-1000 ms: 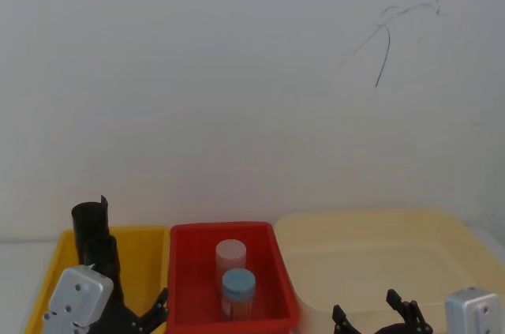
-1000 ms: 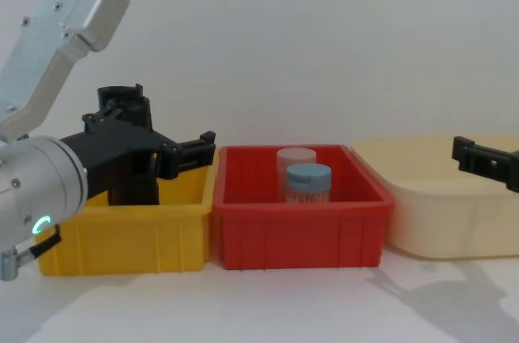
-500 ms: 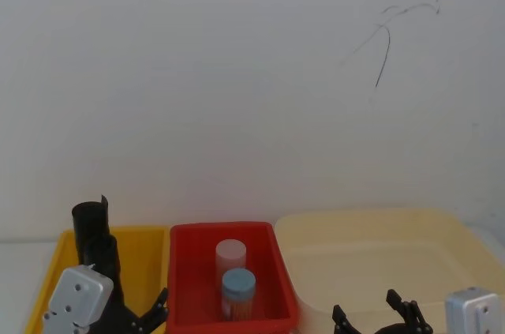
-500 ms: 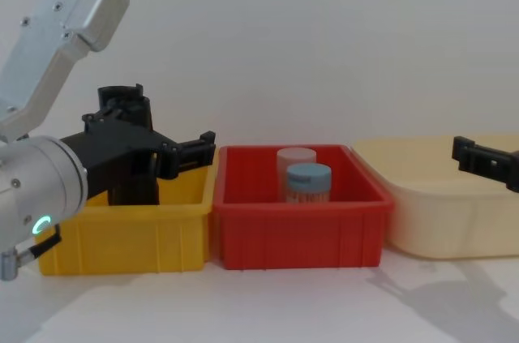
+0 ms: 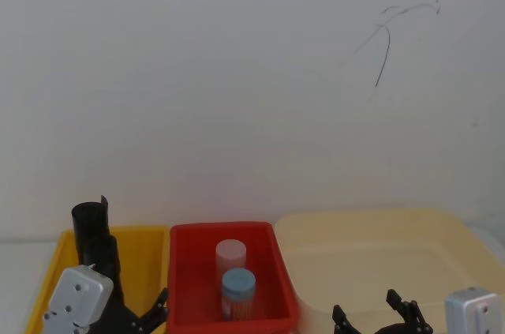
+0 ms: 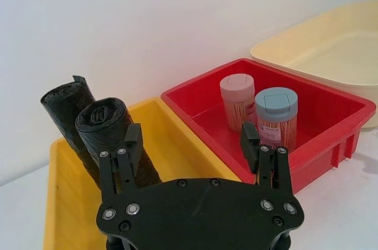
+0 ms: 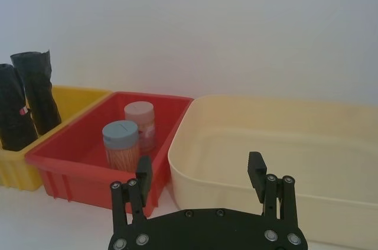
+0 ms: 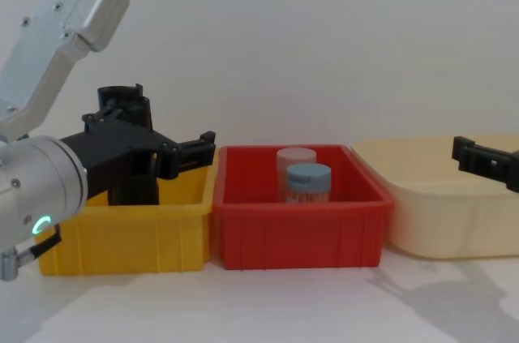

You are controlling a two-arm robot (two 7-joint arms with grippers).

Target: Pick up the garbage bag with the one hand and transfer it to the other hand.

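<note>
Left wrist view: my left gripper (image 6: 191, 138), fingers spread apart, is at the yellow bin (image 6: 65, 203), where the garbage bag (image 6: 109, 126) stands upright beside a second black roll (image 6: 62, 105). One finger lies just beside the bag, with nothing clamped. My right gripper (image 7: 199, 170), fingers likewise apart and empty, hovers near the cream tub (image 7: 266, 138). Judged progress: pickup not yet made; lift and handover remain.

We see a black garbage bag (image 6: 101, 125), a yellow bin (image 8: 130, 237), a red bin (image 8: 296, 236), a cream tub (image 8: 450, 225), a pink-lidded jar (image 6: 237, 97), a grey-blue-lidded jar (image 6: 276, 114), a black left gripper (image 6: 191, 136) on a silver arm (image 8: 36, 185) with a green light (image 8: 39, 225), a white wall (image 5: 197, 73) with a dark scribble (image 5: 384, 54).
</note>
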